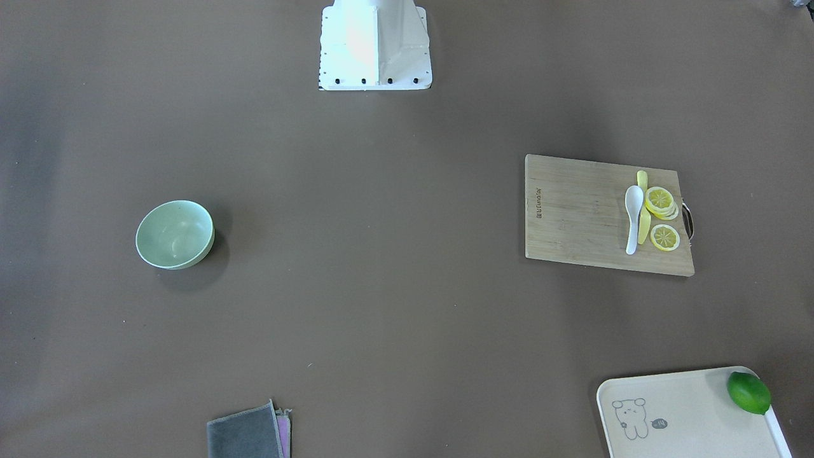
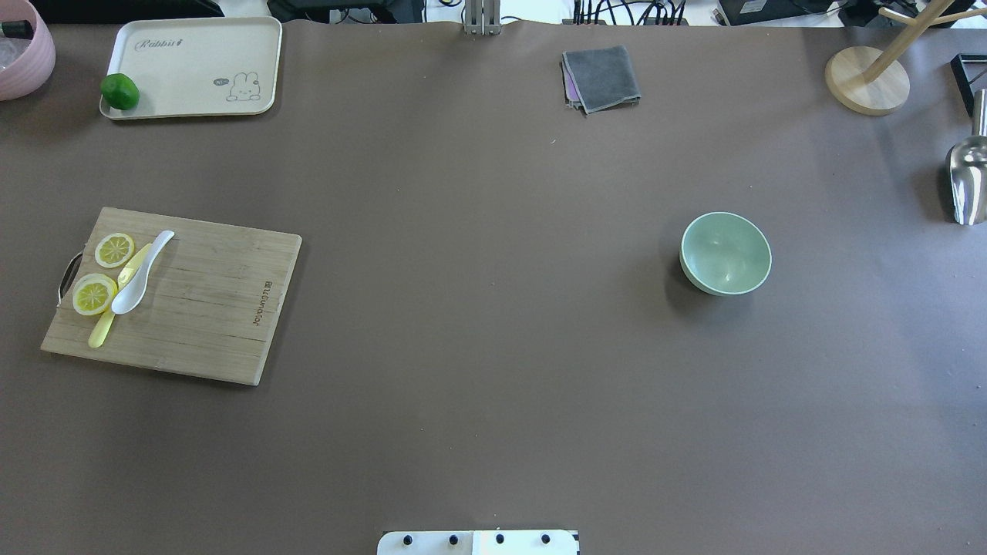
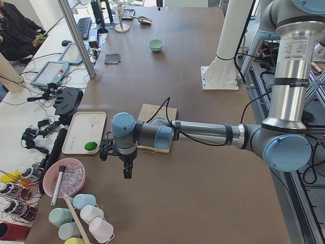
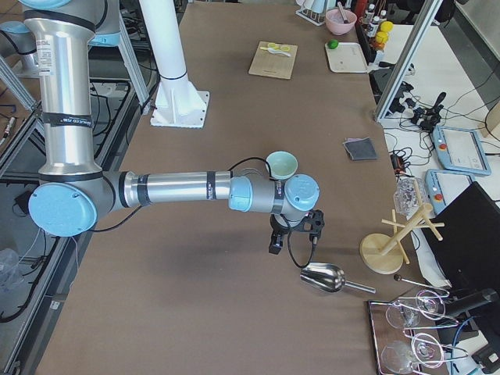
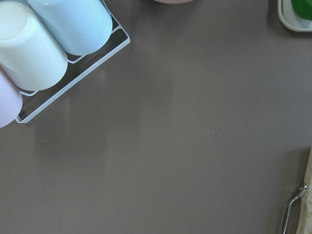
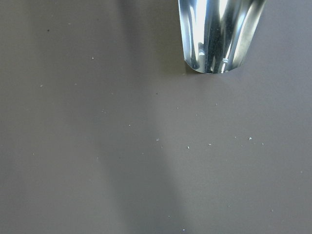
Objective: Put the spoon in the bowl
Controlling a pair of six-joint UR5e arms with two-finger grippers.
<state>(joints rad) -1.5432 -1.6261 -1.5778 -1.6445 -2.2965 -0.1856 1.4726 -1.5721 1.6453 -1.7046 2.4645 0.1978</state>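
The white spoon lies on a wooden cutting board, across a thin yellow knife and beside lemon slices. In the overhead view the spoon is at the far left. The pale mint-green bowl stands empty and upright on the brown table, at the overhead view's right. My left gripper hangs over the table past the board's end, near a tray. My right gripper hangs beyond the bowl, near a metal scoop. Both show only in the side views, so I cannot tell whether they are open or shut.
A cream tray holds a lime at the back left. A grey cloth lies at the back middle. A metal scoop and a wooden stand are at the right. Cups in a rack are near my left wrist.
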